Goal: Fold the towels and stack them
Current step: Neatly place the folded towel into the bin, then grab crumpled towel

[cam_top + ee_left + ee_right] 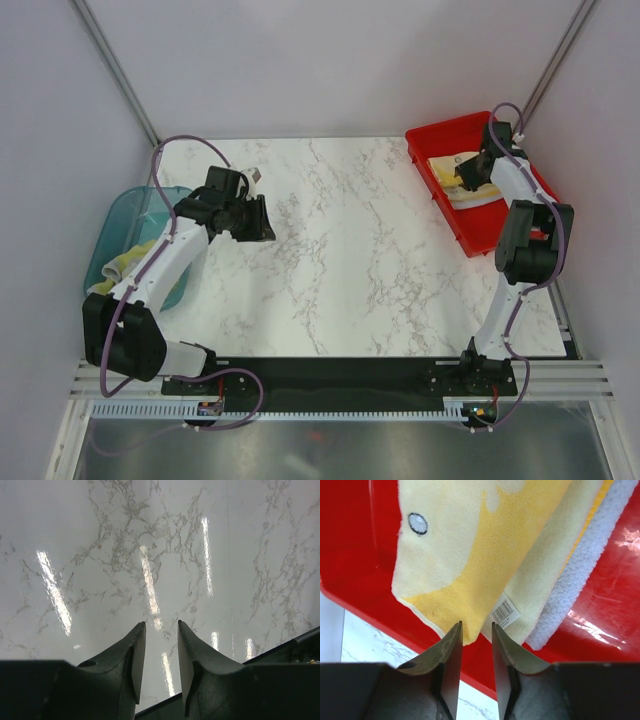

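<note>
- While the right gripper [476, 629] hangs over the red tray [425, 150], jaws apart and clamping nothing, the printed towel [485, 545] lies folded on a pale towel [587, 570] there.
- Left gripper [161, 627]: jaws apart, empty, over the marble table [350, 250].
- Yellowish towel [126, 262] bunched in teal tub [118, 215]; looks unfolded, so task partly done.
</note>
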You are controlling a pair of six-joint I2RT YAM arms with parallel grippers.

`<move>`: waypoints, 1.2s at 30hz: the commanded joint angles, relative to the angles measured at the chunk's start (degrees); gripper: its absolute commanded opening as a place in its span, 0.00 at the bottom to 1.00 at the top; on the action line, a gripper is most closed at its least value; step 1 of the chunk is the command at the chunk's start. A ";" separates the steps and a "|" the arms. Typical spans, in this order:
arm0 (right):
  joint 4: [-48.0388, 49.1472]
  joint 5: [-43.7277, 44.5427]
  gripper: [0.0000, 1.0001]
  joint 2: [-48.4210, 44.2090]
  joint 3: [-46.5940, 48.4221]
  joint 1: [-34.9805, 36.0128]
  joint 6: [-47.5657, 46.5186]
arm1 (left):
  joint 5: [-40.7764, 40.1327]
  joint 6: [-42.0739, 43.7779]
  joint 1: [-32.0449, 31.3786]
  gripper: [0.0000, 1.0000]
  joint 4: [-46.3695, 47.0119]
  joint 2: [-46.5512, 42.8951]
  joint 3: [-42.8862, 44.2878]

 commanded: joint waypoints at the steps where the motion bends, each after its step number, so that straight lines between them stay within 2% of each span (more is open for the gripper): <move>1: 0.05 -1.71 0.33 -4.45 2.14 -0.29 -3.95 | -3.68 -1.85 0.45 0.40 0.86 -1.07 7.04; 4: 6.39 -9.09 0.13 -0.33 3.36 -0.29 -5.53 | -8.85 -3.00 1.77 0.42 0.59 -1.24 10.56; 7: 8.59 -14.98 0.05 5.30 6.44 -0.03 -7.20 | -17.11 -4.49 5.37 0.47 0.68 -1.94 10.92; 9: 8.85 -17.09 0.03 7.58 5.84 0.06 -7.20 | -19.84 -5.72 9.57 0.50 0.68 -1.86 10.05; 13: 9.99 -17.46 0.02 7.95 1.97 -0.03 -8.17 | -16.08 -8.45 18.53 0.51 0.51 -1.16 7.59; 15: 10.70 -18.42 0.02 8.47 2.57 -0.29 -8.96 | -17.99 -9.15 21.79 0.52 0.68 -1.15 6.18; 19: 10.61 -18.60 0.04 6.99 4.77 -2.05 -9.84 | -19.33 -10.56 28.21 0.62 0.77 -0.80 4.33; 22: 10.61 -19.38 0.09 4.00 6.18 -3.72 -10.71 | -20.20 -11.35 33.40 0.70 0.77 -0.01 3.45; 24: 10.61 -20.61 0.20 1.38 6.88 -4.33 -11.68 | -21.00 -11.44 36.48 0.72 0.77 0.60 3.19; 25: 10.61 -21.05 0.25 0.31 6.97 -4.42 -12.12 | -21.52 -11.79 37.45 0.76 0.77 0.78 2.92; 26: 10.53 -21.84 0.35 -1.79 6.80 -4.51 -12.65 | -21.61 -12.14 39.20 0.78 1.03 1.30 2.31; 28: 10.44 -22.81 0.43 -3.99 5.92 -4.60 -13.79 | -21.26 -12.23 40.70 0.79 1.21 2.53 2.22; 29: 10.52 -23.86 0.53 -6.35 5.31 -4.60 -13.97 | -22.22 -12.23 41.23 0.80 1.21 3.93 2.04; 30: 10.52 -24.65 0.58 -7.51 3.74 -4.51 -13.88 | -22.93 -12.32 41.24 0.80 1.29 4.99 1.78; 35: 12.63 -27.56 0.69 -14.28 -2.16 -3.72 -13.18 | -26.79 -13.11 41.85 0.83 2.51 11.40 -1.28; 36: 12.81 -28.00 0.70 -16.11 -3.73 -3.37 -13.27 | -24.80 -13.46 42.29 0.83 3.22 14.29 -1.64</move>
